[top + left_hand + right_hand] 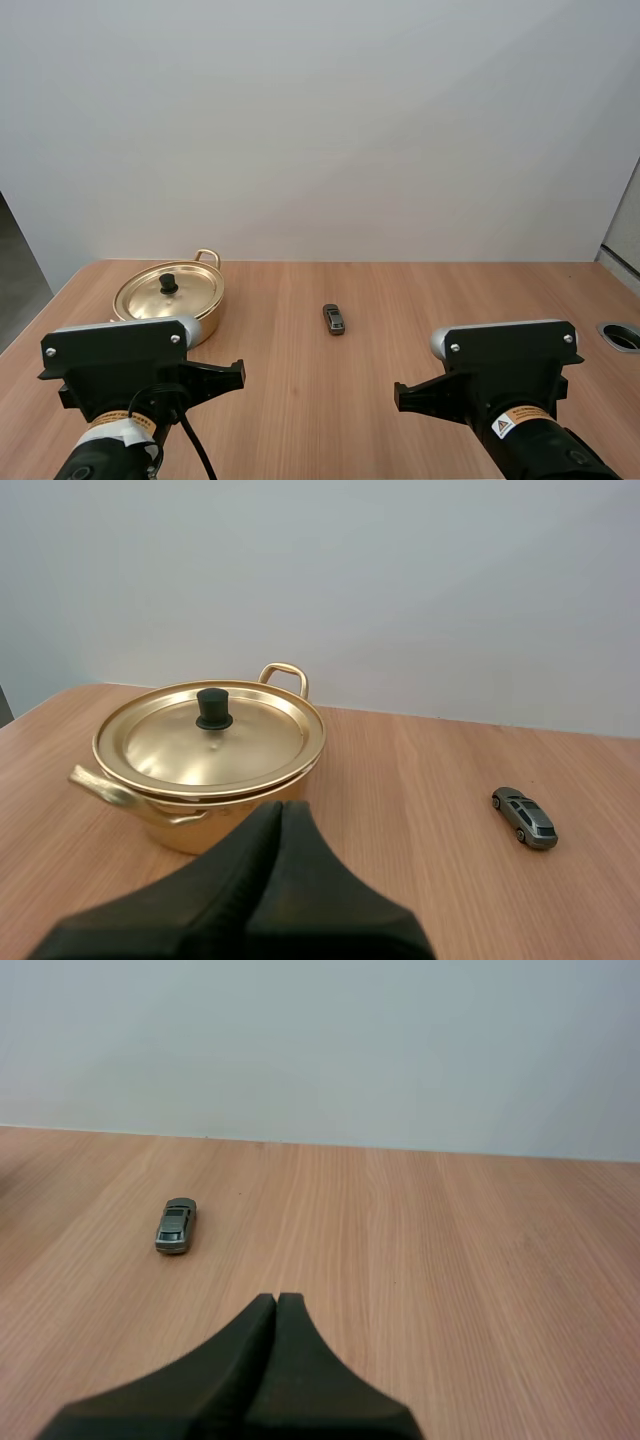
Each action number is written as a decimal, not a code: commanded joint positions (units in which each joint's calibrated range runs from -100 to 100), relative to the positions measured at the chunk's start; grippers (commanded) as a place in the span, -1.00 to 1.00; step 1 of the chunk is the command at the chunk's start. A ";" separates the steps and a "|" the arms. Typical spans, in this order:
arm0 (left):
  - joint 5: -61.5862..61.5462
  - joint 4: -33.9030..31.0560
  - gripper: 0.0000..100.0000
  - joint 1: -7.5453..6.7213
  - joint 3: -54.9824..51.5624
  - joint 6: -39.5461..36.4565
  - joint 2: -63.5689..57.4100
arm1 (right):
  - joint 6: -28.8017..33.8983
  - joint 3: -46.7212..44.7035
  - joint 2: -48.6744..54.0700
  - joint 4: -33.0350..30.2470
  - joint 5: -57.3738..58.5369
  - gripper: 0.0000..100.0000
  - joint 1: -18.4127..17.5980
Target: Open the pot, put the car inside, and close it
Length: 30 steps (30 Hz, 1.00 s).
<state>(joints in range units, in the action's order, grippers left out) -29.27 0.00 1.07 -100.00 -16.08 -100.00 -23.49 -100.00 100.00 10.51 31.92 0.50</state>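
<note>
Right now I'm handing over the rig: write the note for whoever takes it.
Left pincer: shut, empty, just short of the pot.
Right pincer: shut, empty, over the table.
Lid sits on the pot.
Car lies on the table right of the pot, apart from it.
Done: nothing yet.
Left: lift lid, put car in, close.

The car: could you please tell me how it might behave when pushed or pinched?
The car is small and looks rigid, so probably light and stiff. It stands on wheels on the smooth table, so a nudge may roll it. Its narrow body might slip.
</note>
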 commanded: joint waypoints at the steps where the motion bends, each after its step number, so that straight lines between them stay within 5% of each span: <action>1: 0.06 0.00 -1.00 0.01 0.00 0.05 0.00 | 0.01 0.00 0.00 0.01 0.02 -1.00 0.01; 30: 0.06 0.00 -1.00 0.01 0.00 0.05 0.00 | 0.01 0.00 0.00 0.48 -0.16 -1.00 0.01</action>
<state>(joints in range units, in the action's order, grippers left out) -29.27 0.00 1.07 -100.00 -16.08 -100.00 -23.49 -100.00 100.00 11.00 31.74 0.50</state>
